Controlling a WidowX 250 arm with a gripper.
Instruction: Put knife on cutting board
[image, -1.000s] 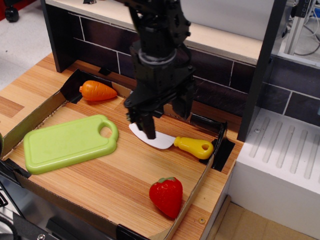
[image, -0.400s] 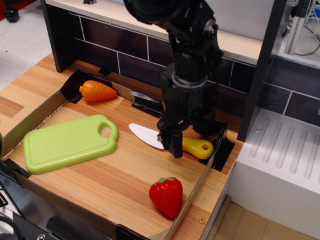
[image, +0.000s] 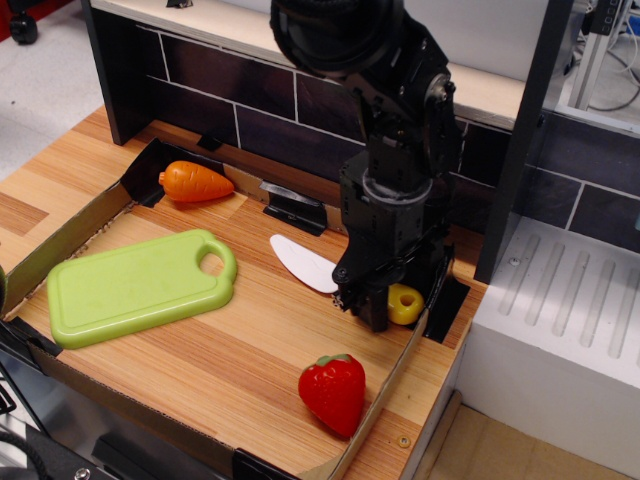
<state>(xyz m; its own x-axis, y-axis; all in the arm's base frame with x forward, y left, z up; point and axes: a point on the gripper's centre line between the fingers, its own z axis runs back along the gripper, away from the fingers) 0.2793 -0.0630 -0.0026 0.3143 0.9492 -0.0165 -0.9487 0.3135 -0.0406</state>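
The knife lies on the wooden tray floor, its white blade pointing up-left and the end of its yellow handle showing at the right. My gripper is down over the middle of the handle and hides it. The jaws stand apart on either side of the handle, with the near finger in front of it. The knife still rests on the wood. The light-green cutting board lies flat at the left, well apart from the knife, with its loop handle toward the blade.
An orange toy carrot lies at the back left. A red toy strawberry sits near the front right edge. Low cardboard walls ring the tray. A dark tiled backsplash stands behind and a white drainer is at the right.
My gripper moved right from above the blade and came down over the knife's handle. The knife turned slightly, with its blade tip shifted up and back.
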